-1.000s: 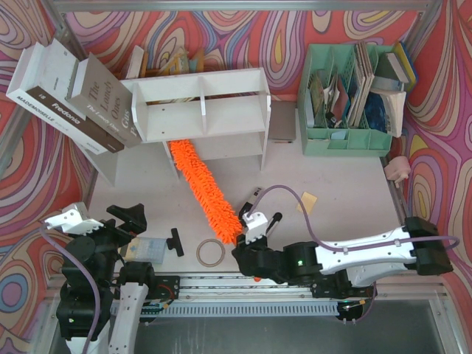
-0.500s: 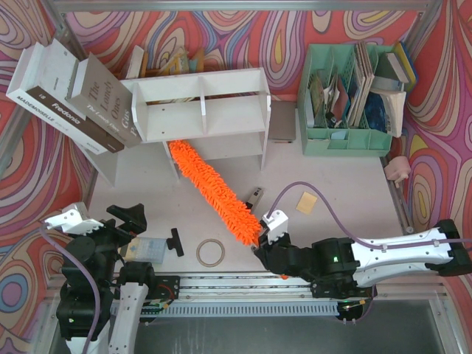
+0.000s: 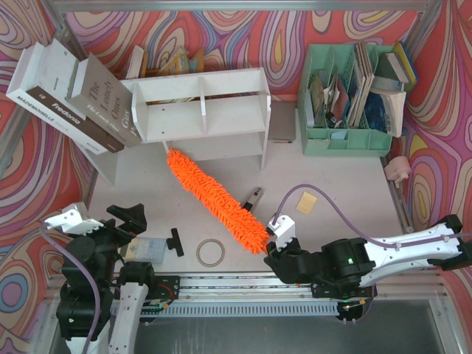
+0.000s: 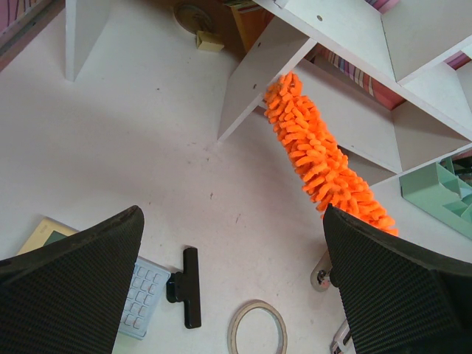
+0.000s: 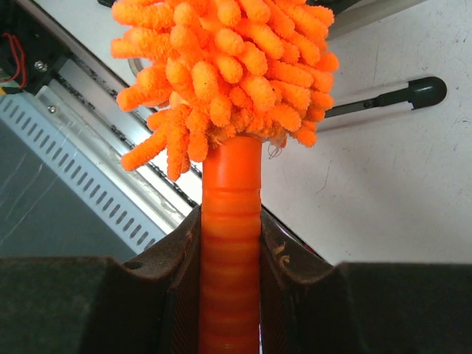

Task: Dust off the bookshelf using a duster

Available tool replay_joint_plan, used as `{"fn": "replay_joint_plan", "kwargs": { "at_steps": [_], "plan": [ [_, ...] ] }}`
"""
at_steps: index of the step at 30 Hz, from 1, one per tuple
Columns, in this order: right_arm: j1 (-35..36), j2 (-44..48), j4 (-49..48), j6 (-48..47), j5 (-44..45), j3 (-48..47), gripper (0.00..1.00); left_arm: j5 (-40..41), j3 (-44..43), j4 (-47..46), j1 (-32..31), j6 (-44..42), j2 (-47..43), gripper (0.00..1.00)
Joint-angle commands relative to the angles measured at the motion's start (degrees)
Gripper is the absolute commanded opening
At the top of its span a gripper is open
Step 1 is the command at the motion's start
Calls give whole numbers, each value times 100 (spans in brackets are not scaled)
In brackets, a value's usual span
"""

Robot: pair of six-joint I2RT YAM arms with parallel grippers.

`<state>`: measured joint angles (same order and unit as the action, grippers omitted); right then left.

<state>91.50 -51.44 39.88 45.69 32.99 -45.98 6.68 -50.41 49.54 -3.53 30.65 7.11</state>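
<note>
The white two-tier bookshelf point(image 3: 203, 110) stands at the back of the table; its lower boards show in the left wrist view point(image 4: 335, 110). The fluffy orange duster point(image 3: 217, 200) slants from the shelf's lower front down to my right gripper point(image 3: 274, 247); it also shows in the left wrist view point(image 4: 321, 158). Its tip lies just outside the lower tier. My right gripper point(image 5: 230, 243) is shut on the duster's ribbed orange handle point(image 5: 230, 221). My left gripper point(image 4: 236, 295) is open and empty above the near left of the table point(image 3: 140, 184).
A tape ring point(image 3: 210, 253), a black-handled tool point(image 3: 175, 242) and a small calculator point(image 3: 147, 249) lie near the front edge. Large books point(image 3: 70, 92) lean at the shelf's left. A mint green organiser point(image 3: 346, 103) stands at the back right. A yellow pad point(image 3: 306, 202) lies at centre right.
My right gripper has moved right and toward the front edge, pulling the duster out of the shelf's lower tier and swinging it more diagonal. The left arm has not moved.
</note>
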Motion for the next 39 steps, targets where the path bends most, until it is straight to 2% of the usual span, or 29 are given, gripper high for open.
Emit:
{"fn": "replay_joint_plan", "kwargs": {
  "at_steps": [1, 8, 12, 20, 27, 35, 39],
  "plan": [
    [275, 114, 408, 43, 490, -572, 0, 41, 36, -102, 45, 28, -77, 98],
    [368, 202, 442, -85, 773, -813, 0, 47, 32, -94, 45, 33, -61, 98],
    [368, 130, 722, 516, 1081, -608, 0, 55, 33, -94, 45, 37, -70, 98],
    [367, -622, -230, 760, 491, 103, 0, 52, 36, -101, 45, 32, -61, 98],
    [377, -266, -324, 907, 365, 435, 0, 40, 32, -104, 41, 28, -61, 98],
    [425, 131, -160, 26, 412, -112, 0, 42, 36, -103, 45, 28, -72, 98],
    [437, 131, -91, 86, 337, -235, 0, 46, 34, -94, 45, 30, -78, 98]
  ]
}}
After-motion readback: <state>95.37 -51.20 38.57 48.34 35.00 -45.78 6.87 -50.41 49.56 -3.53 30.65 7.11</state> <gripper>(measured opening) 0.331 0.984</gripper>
